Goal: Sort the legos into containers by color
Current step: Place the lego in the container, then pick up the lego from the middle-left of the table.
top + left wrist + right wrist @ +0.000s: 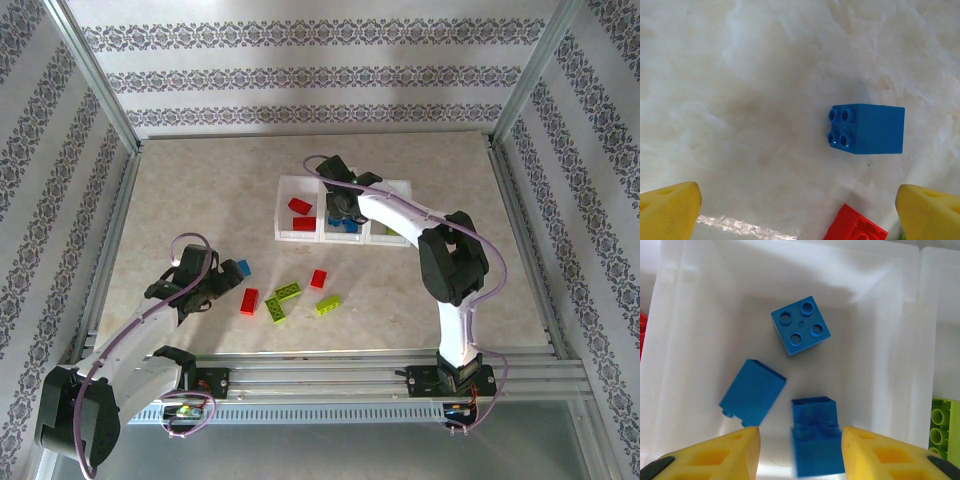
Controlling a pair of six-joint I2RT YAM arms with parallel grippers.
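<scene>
The clear three-compartment tray (283, 185) sits at mid-table. My right gripper (800, 436) hangs open over its middle compartment (880, 365). A blurred blue lego (817, 440) lies loose between the yellow fingers (735, 452), with a gap on the left side only. Three more blue legos (801, 326) (752, 392) rest on that compartment's floor. My left gripper (797, 200) is open low over the table, nothing between its fingers (670, 212). A blue lego (867, 128) lies just ahead of it, a red one (856, 227) nearer.
Red legos (299, 206) lie in the tray's left compartment and a green one (943, 430) in the right. Loose on the table are red (249, 301) (318, 278) and lime green legos (283, 293) (327, 305). Metal rails frame the table.
</scene>
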